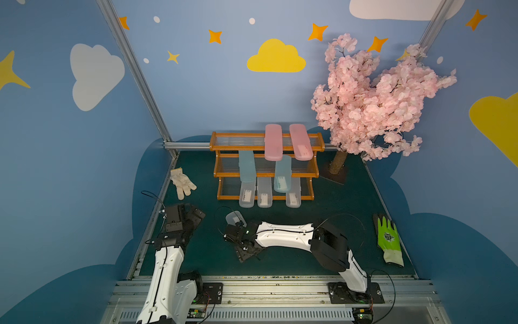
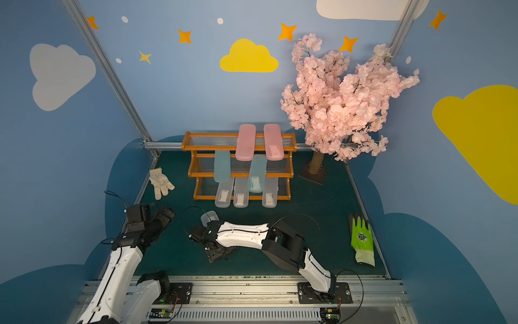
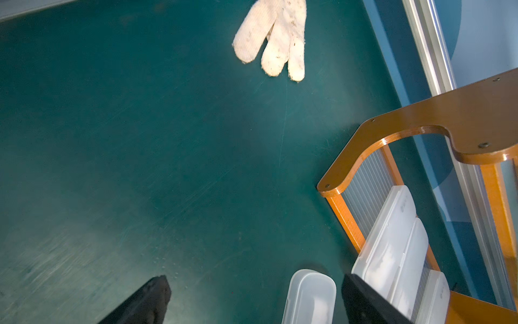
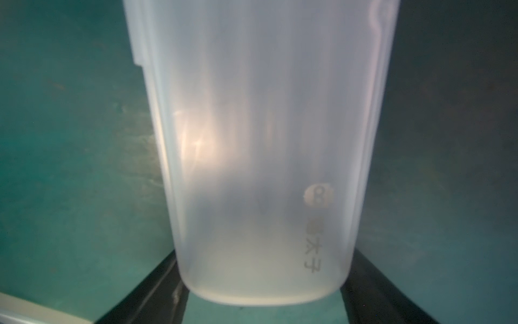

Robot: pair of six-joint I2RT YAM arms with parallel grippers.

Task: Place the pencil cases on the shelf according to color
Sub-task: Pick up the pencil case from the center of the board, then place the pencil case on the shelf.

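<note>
Progress: seven of eight pencil cases are on the shelf [image 1: 315, 174], sorted by colour.

Top tier: two pink cases [image 1: 273, 141] [image 1: 300, 141], side by side, their ends hanging over the front rail.

Middle tier: two pale blue cases [image 1: 247, 167] [image 1: 282, 174], apart from one another, both jutting forward over the tier below.

Bottom tier: three clear cases [image 1: 247, 196] [image 1: 264, 195] [image 1: 293, 197]. Two lie side by side, and the third lies apart, on the far side of a gap.

Outstanding: one clear case [image 1: 235, 217] lies on the floor in front of the shelf, near its bottom tier. In my judgement it belongs in the free space at that tier's left end.

Right gripper [image 4: 263, 305]: my fingers stand on either side of this case's rounded end, close against its edges. I cannot tell whether they are pressing it yet.

Left gripper [image 3: 255, 280]: fingers spread wide, nothing between them, hanging off the shelf's front corner.

Contents: through the frosted wall of the loose case I can make out nothing inside. Several shelved cases show white labels.
</note>
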